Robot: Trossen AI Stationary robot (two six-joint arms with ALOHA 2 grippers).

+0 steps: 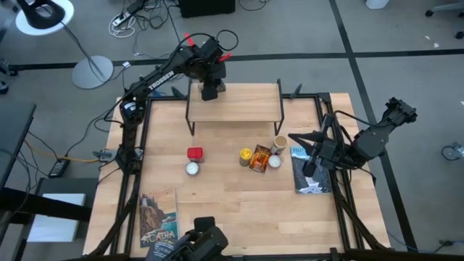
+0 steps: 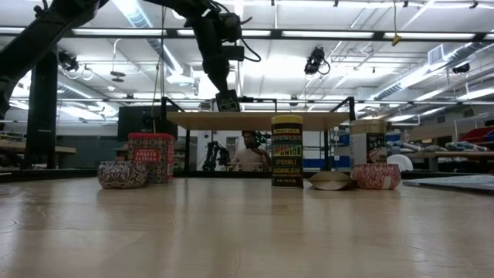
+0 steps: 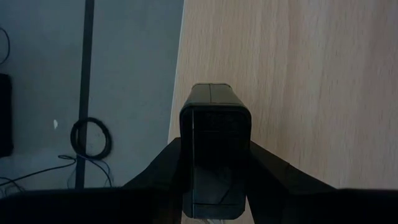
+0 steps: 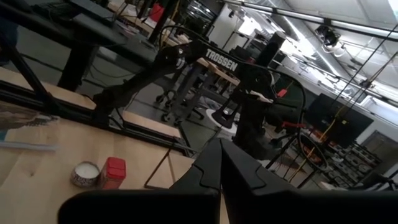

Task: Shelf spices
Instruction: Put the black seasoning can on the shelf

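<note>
The shelf, a light plank on thin black legs, stands at the table's far side. My left gripper is over its far left part, shut on a dark tin. In the low view the tin hangs at the plank top; whether it touches, I cannot tell. On the table in front of the shelf stand a red tin, a dark yellow-lidded jar, an orange packet and a tan jar. My right gripper waits shut at the table's right edge. My left gripper pinches the dark tin by two opposite sides between its two fingers. The fingers come slanting down from above. The tin's free end points down at the plank, close to the plank's edge.
Two small patterned round bowls stand among the spices. A picture-covered book lies at the right by my right arm, another at the near left. A black frame runs along the table's sides.
</note>
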